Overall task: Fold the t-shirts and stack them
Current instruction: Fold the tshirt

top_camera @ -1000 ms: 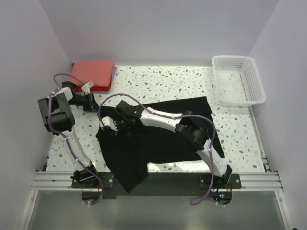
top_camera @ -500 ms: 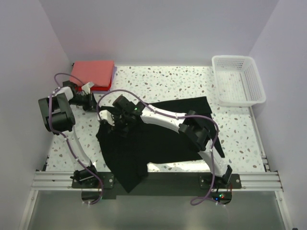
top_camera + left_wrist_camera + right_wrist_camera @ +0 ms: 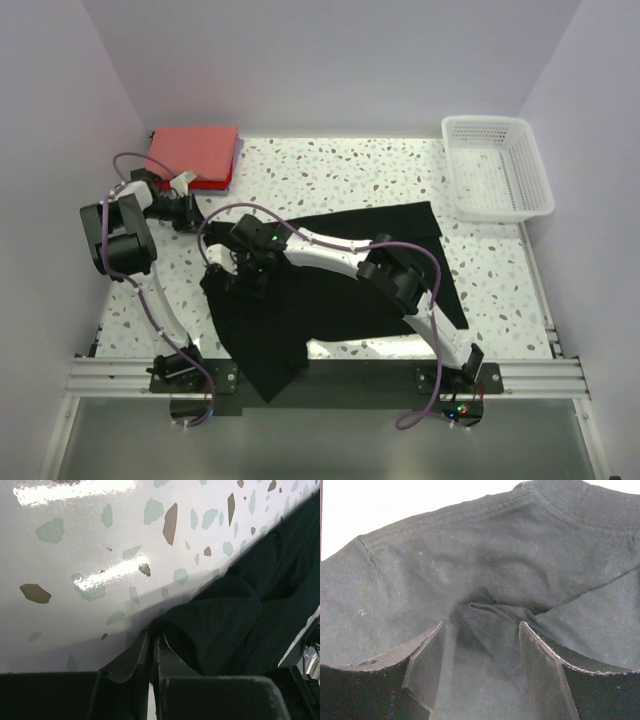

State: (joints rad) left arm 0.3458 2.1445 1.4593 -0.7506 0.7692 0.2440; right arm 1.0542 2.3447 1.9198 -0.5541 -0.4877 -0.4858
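Observation:
A black t-shirt [image 3: 320, 310] lies spread and rumpled across the middle of the table, one part hanging over the near edge. My right gripper [image 3: 232, 268] hovers low over its left part. In the right wrist view it [image 3: 481, 625] stands open, its fingers either side of a small raised fold of the black t-shirt [image 3: 470, 555]. My left gripper [image 3: 190, 215] is at the shirt's far left corner. In its wrist view it [image 3: 152, 634] is shut, with the black t-shirt [image 3: 240, 615] bunched up from its tips. Folded coral-red t-shirts [image 3: 192, 150] are stacked at the back left, a purple-blue one [image 3: 236, 160] showing at their edge.
A white lattice basket [image 3: 500, 212] stands at the back right corner. The speckled table [image 3: 330, 170] is walled on three sides. The right arm reaches across the black shirt from the near right. An aluminium rail runs along the near edge.
My right gripper has opened and let go of the black shirt, and has shifted a little to the left. The left gripper has stayed where it was, shut.

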